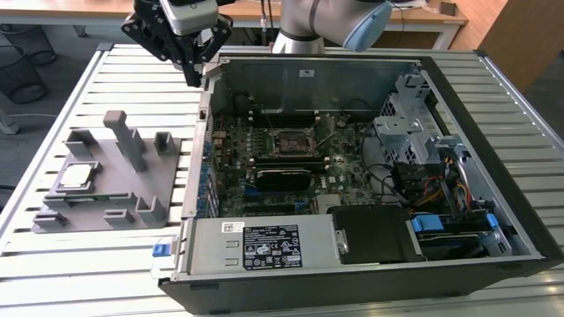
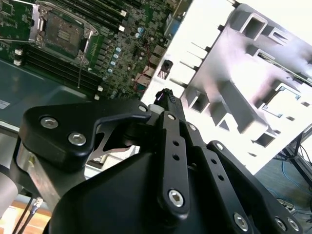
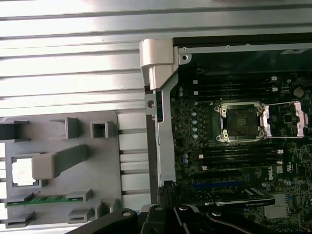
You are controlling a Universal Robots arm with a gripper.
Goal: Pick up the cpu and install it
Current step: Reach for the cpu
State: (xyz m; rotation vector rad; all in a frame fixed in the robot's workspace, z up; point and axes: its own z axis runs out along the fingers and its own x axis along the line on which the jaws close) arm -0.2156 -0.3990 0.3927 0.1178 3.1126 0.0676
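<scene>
The cpu (image 1: 78, 174), a small silver square chip, lies in a recess of the grey fixture plate (image 1: 168, 158) at the exterior view's left. In the first wrist view the cpu (image 3: 20, 173) is partly covered by a slanted grey post. My gripper (image 1: 192, 79) hangs high over the rear corner of the open computer case, between the plate and the motherboard, its black fingers (image 2: 165, 97) drawn together to a point with nothing between them. The open socket (image 1: 291, 140) sits mid-motherboard, and it shows in both wrist views (image 3: 242, 122) (image 2: 63, 34).
The computer case (image 1: 493, 132) lies open on a slatted metal table (image 1: 115, 277). Inside are a drive cage (image 1: 401, 132), cables, a power supply (image 1: 264, 244) and a black block (image 1: 379, 234). Upright posts (image 1: 128, 139) rise from the fixture plate. A green memory stick (image 3: 48, 199) sits on it.
</scene>
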